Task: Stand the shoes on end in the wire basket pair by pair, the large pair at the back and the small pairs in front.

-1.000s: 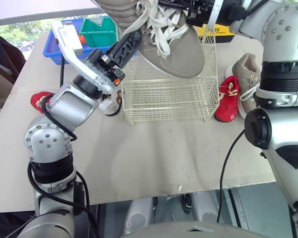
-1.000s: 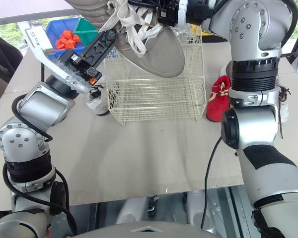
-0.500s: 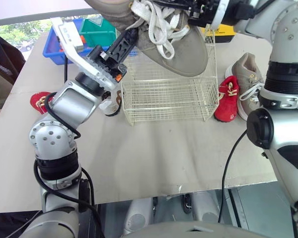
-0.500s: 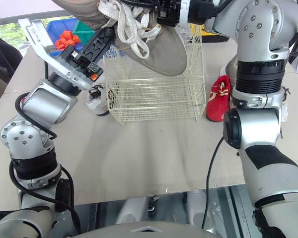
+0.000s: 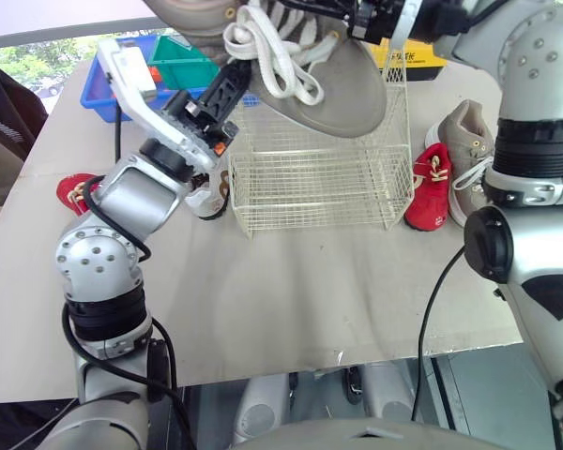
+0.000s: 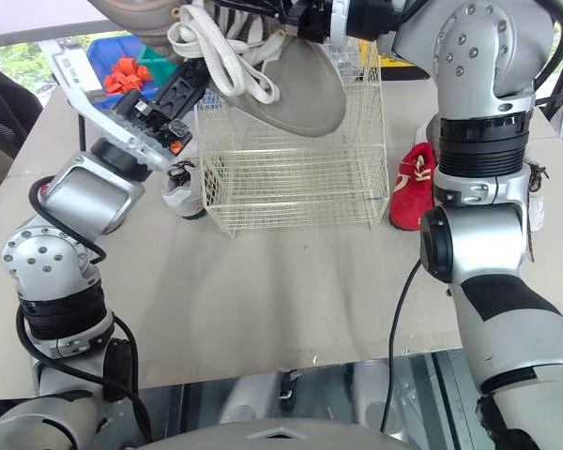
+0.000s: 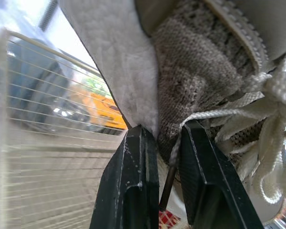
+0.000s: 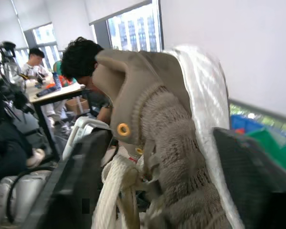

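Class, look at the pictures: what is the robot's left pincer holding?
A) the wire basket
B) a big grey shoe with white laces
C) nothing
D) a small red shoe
B: the left pincer clamps the grey shoe and the right pincer is letting go of it, up above the wire basket.

Eye views: head-mounted stereo pair, facing forward and down, mid-range over the surface (image 5: 291, 281) and wire basket (image 5: 310, 178).
Left wrist view: along the left tool (image 7: 164, 134), very close to the grey shoe (image 7: 195, 71).
Right wrist view: along the right tool (image 8: 159, 136), equally close.
Shared: the grey shoe, all views.
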Robot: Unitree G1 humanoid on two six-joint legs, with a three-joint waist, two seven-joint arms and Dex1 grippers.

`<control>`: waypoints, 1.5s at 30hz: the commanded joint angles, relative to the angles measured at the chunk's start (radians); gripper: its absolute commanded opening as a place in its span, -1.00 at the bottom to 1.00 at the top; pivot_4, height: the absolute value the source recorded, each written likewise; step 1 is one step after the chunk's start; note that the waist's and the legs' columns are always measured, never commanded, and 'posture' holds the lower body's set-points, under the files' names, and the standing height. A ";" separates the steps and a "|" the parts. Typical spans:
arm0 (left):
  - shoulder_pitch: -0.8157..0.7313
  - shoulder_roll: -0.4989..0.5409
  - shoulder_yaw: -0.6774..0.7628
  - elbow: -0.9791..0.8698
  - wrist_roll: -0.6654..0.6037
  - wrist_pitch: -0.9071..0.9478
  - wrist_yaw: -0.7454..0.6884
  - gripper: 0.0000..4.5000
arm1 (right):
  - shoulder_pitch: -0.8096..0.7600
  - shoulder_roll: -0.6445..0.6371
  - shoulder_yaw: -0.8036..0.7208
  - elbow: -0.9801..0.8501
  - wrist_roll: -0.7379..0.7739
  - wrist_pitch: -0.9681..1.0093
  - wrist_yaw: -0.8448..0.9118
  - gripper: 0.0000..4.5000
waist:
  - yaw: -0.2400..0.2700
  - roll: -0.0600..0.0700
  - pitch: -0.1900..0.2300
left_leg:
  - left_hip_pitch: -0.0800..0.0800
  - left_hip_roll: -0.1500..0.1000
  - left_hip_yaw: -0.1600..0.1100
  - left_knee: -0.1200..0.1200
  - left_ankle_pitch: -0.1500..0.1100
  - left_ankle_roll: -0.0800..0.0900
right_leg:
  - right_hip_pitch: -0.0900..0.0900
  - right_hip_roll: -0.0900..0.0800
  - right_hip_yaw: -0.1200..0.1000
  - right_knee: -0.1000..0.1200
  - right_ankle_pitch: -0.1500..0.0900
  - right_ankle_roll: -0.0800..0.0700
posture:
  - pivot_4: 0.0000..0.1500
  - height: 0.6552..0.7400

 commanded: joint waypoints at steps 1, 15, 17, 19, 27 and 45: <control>-0.102 0.099 0.059 0.029 0.052 0.013 -0.007 -0.87 | -0.051 -0.062 0.050 -0.015 -0.106 -0.162 0.023 1.00 | 0.000 0.000 0.000 | 0.000 0.000 0.000 0.000 0.000 0.000 | 0.000 0.000 0.000 0.000 0.000 0.000 | 1.00 1.00; -0.459 0.226 -0.165 0.365 0.611 -0.106 -0.366 -0.88 | 0.985 -0.217 -0.145 -0.858 -0.018 -0.324 -0.079 1.00 | 0.020 -0.002 -0.004 | -0.008 -0.003 -0.013 0.010 -0.001 -0.001 | 0.002 0.006 0.007 -0.001 -0.002 0.008 | 1.00 1.00; -0.482 0.213 -0.212 0.408 0.708 -0.165 -0.422 -0.88 | 1.018 -0.219 -0.157 -0.887 -0.020 -0.323 -0.125 1.00 | 0.016 -0.002 -0.004 | 0.001 -0.003 -0.013 0.009 -0.001 -0.001 | 0.010 0.009 0.006 -0.001 -0.002 0.008 | 1.00 1.00; -0.507 0.193 -0.247 0.447 0.775 -0.194 -0.466 -0.88 | 1.043 -0.217 -0.168 -0.908 -0.001 -0.315 -0.164 1.00 | 0.009 -0.002 -0.003 | 0.004 -0.002 -0.012 0.009 -0.004 0.003 | 0.013 0.009 0.007 -0.001 -0.002 0.008 | 1.00 1.00; -0.572 0.172 -0.305 0.547 1.007 -0.353 -0.574 -0.88 | 1.178 -0.355 -0.319 -0.931 0.181 -0.250 -0.129 1.00 | 0.010 -0.002 -0.003 | 0.000 -0.002 -0.013 0.010 -0.004 0.003 | 0.012 0.007 0.007 -0.004 -0.003 0.009 | 1.00 1.00; -0.297 0.140 -0.248 0.347 1.078 -0.159 -0.648 0.37 | 1.119 -0.448 -0.292 -0.838 0.257 -0.261 -0.119 1.00 | 0.000 -0.002 -0.003 | 0.002 -0.001 -0.012 0.012 -0.006 0.007 | 0.013 0.007 0.008 -0.001 -0.003 0.009 | 1.00 1.00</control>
